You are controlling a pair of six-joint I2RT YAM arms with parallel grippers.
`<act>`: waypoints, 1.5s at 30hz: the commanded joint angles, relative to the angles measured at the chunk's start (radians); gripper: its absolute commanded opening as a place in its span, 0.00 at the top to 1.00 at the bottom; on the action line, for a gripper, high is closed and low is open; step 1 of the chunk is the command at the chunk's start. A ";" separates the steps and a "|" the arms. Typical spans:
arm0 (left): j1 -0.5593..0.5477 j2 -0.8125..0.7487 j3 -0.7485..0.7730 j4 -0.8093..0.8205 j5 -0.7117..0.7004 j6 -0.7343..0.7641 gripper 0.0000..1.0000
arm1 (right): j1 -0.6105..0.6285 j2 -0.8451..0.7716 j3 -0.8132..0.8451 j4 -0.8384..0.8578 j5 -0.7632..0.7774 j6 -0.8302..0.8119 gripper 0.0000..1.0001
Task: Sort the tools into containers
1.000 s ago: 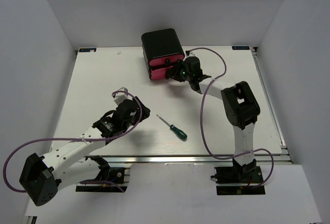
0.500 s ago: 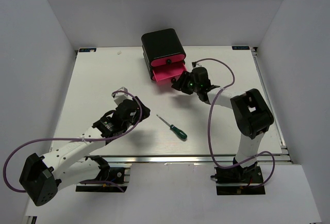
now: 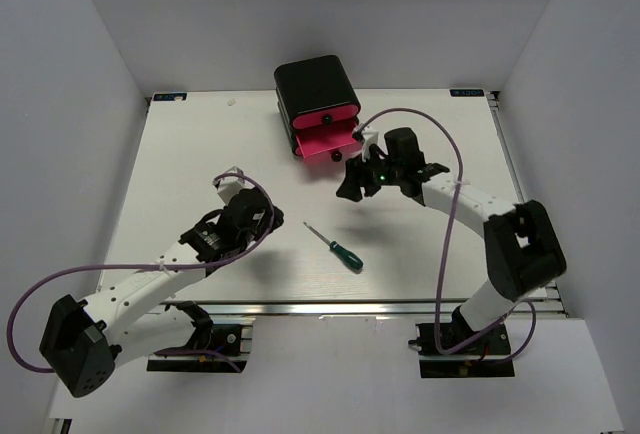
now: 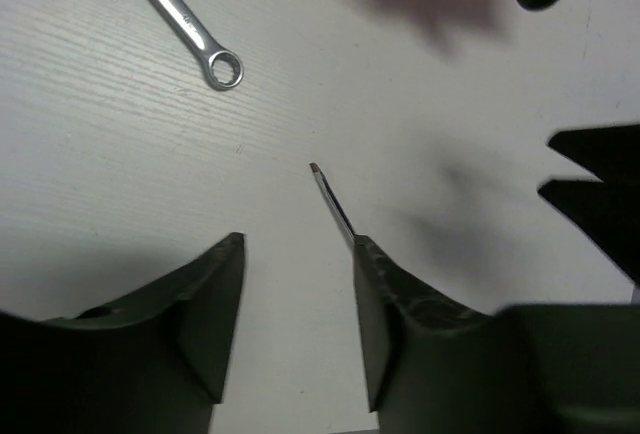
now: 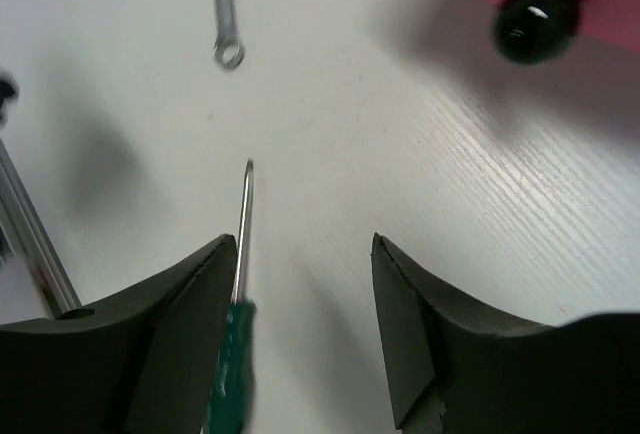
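**Both claws released; screwdriver and wrench lie loose on the counter**

The black chest [image 3: 316, 89] sits at the far middle of the white counter [image 3: 170, 154]. One pink-red drawer [image 3: 322, 140] is pulled out toward the arms, its dark knob [image 3: 337, 155] at the front edge.

A green-handled screwdriver [image 3: 335, 246] lies flat on the counter between the two arms, tip toward the far left.

The right claw [image 5: 305, 244] hovers just in front of the open drawer. Its fingers are spread and grasp nothing. In its wrist view the screwdriver's shaft runs beside one finger.

The left claw [image 4: 297, 244] is also released, with only bare counter between its fingers. The screwdriver's tip shows just beyond one of them.

The silver wrench [image 4: 186, 22] lies flat farther out, ring end nearest that claw, apart from the screwdriver.
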 commanded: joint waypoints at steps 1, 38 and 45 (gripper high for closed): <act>0.036 -0.014 0.043 -0.060 -0.026 -0.014 0.46 | 0.029 -0.086 -0.023 -0.217 -0.099 -0.451 0.40; 0.297 -0.084 -0.020 -0.089 0.241 0.039 0.25 | -0.115 0.150 0.471 -0.487 -0.197 -1.064 0.30; 0.303 -0.103 -0.043 -0.086 0.244 0.035 0.24 | -0.121 0.302 0.661 -0.616 -0.202 -1.422 0.30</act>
